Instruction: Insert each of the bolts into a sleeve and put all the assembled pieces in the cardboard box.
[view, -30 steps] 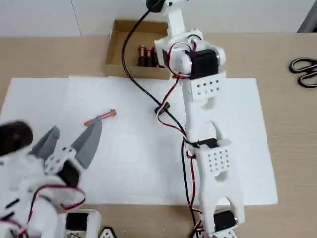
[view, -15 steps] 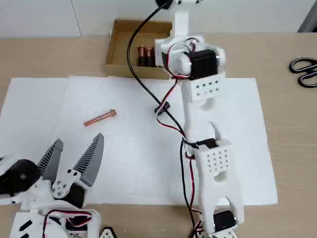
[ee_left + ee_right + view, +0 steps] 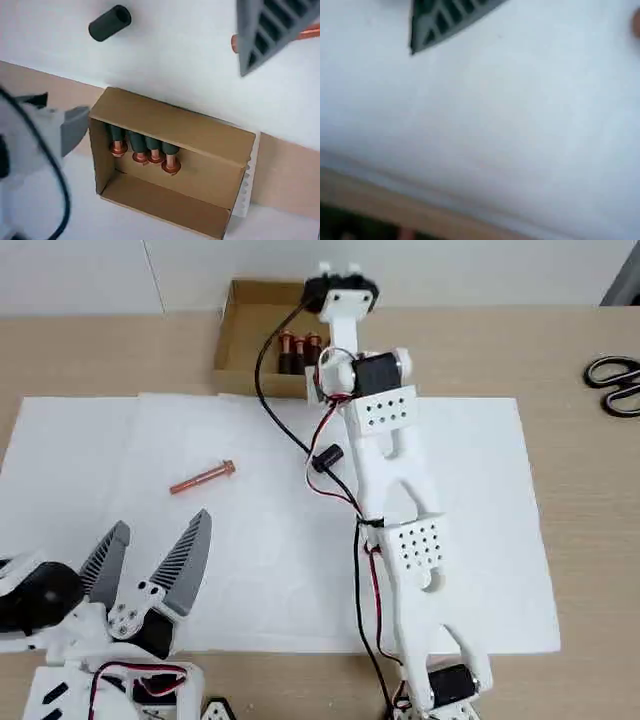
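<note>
Box (image 3: 228,340): 12 o'clock; four sleeved bolts (image 3: 142,150) side by side inside.
Left hand (image 3: 160,525): 7 o'clock, wide open, empty.
Right hand (image 3: 338,284): above box; grip cannot be told.

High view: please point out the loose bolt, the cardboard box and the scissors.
loose bolt (image 3: 201,478), high view, middle of its shank.
cardboard box (image 3: 227,335), high view, its left wall.
scissors (image 3: 610,387), high view, the handles.
</note>
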Tool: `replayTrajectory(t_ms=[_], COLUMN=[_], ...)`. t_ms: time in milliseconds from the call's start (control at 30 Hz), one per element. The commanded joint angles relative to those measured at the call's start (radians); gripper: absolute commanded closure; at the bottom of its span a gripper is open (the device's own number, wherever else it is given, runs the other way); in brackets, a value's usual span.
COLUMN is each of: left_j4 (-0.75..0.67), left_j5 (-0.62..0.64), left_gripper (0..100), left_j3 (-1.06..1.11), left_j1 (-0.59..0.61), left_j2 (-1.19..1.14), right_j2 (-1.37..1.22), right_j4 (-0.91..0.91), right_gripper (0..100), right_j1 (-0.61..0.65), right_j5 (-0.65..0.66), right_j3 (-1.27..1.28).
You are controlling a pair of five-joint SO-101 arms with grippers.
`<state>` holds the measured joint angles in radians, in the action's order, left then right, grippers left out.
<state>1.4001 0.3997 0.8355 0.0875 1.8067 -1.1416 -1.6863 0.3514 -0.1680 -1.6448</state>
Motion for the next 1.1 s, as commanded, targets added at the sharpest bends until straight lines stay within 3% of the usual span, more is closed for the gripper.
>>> replayTrajectory(t_ms=[0, 100, 400, 567, 800, 933, 1067], left_j4=[-0.02, -0.018, -0.018, -0.006, 0.025, 0.025, 0.021], left_j5=[-0.003, -0.003, -0.003, -0.003, -0.003, -0.002, -0.002], left_gripper=[68, 68, 68, 68, 68, 68, 68], left_j3=[0.004, 0.016, 0.028, 0.018, -0.048, -0.047, -0.047], left_j1=[0.0, -0.002, -0.002, -0.003, -0.003, -0.051, -0.091], left_j2=[0.005, 0.005, 0.003, -0.063, -0.215, -0.213, -0.216], right_j2=[-0.021, -0.051, -0.047, 0.081, 0.404, 0.53, 0.555], right_j4=[-0.004, -0.004, -0.004, -0.005, -0.004, -0.001, -0.001], right_gripper=[77.5, 78.7, 96.5, 90.9, 75.8, 75.3, 75.3], right_j1=[-0.002, 0.002, -0.016, -0.056, -0.081, -0.042, 0.021], right_j5=[-0.009, -0.009, -0.003, 0.023, 0.028, 0.018, -0.069], right_j3=[-0.029, -0.029, -0.031, 0.044, 0.557, 0.756, 0.778])
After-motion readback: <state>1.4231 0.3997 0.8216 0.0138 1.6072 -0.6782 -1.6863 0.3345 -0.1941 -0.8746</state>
